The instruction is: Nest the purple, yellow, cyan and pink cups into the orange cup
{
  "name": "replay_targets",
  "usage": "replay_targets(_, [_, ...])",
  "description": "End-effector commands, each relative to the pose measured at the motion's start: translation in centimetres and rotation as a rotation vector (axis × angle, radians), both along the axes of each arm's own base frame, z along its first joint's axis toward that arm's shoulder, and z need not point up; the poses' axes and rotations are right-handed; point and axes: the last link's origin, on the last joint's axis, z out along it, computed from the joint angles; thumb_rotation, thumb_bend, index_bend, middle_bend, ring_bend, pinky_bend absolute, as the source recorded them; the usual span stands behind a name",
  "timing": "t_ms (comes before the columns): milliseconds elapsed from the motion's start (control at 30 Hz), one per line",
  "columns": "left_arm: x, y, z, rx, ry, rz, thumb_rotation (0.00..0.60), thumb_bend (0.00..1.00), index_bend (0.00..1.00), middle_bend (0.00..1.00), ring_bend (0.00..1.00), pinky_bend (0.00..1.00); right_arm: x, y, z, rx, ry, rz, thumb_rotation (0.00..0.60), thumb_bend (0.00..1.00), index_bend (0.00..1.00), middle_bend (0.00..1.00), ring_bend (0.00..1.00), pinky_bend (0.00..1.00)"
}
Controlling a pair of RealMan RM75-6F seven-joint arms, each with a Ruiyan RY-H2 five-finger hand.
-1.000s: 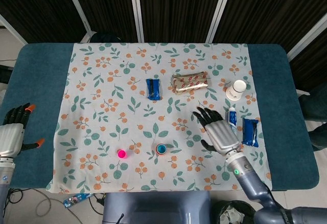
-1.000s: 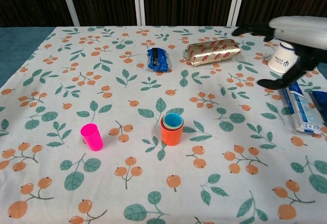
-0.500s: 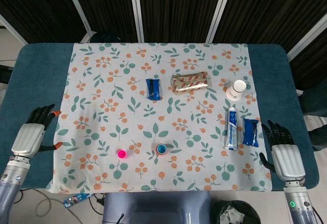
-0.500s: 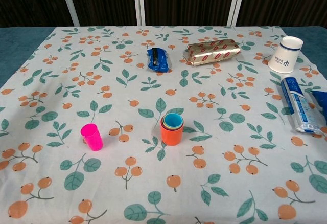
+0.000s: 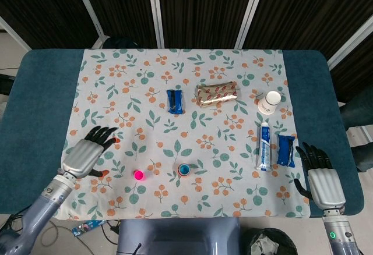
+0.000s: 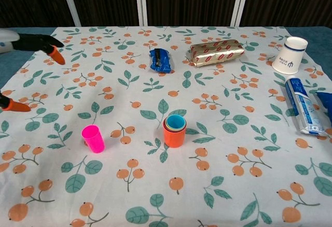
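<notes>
Pink cup (image 6: pixel 93 138) stands alone left of orange cup (image 6: pixel 174 131); both hands (image 5: pixel 88 152) (image 5: pixel 319 176) splayed, empty.

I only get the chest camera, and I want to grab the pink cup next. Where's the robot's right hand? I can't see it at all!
Observer: The right hand is open and holds nothing. It is at the right edge of the flowery cloth, mostly over the bare blue table.
Operator: What's next to it?
Observer: A blue packet lies close by on the cloth, beside the toothpaste tube.
Operator: And those orange tips on my left side?
Observer: They are the fingertips of the left hand. It is open, fingers spread, over the cloth to the left of the pink cup, not touching it.
</notes>
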Motion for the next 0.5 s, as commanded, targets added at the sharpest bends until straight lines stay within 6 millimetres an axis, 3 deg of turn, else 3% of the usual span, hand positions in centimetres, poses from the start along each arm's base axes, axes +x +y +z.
replay_targets(33, [3.0,0.0,-1.6,-0.069,-0.017,-0.029,0.6,0.1,0.25,0.01,0.0,0.01,-0.1,0.0,-0.2,0.005,0.002,-0.004,0.6,0.41,0.05,0.0,0.01,0.1])
replay_targets(167, [4.0,-0.5,-2.6,-0.099,0.001,-0.037,0.6,0.1,0.28,0.01,0.0,0.01,-0.3,-0.1,-0.2,-0.002,-0.002,-0.015,0.6,0.41,0.05,0.0,0.01,0.1])
replay_targets(500, [4.5,-1.2,-5.8,-0.125,0.068,-0.042,0.6,0.12,0.32,0.02,0.0,0.01,-0.5,-0.2,-0.2,-0.004,-0.006,-0.026,0.6,0.41,0.05,0.0,0.01,0.1])
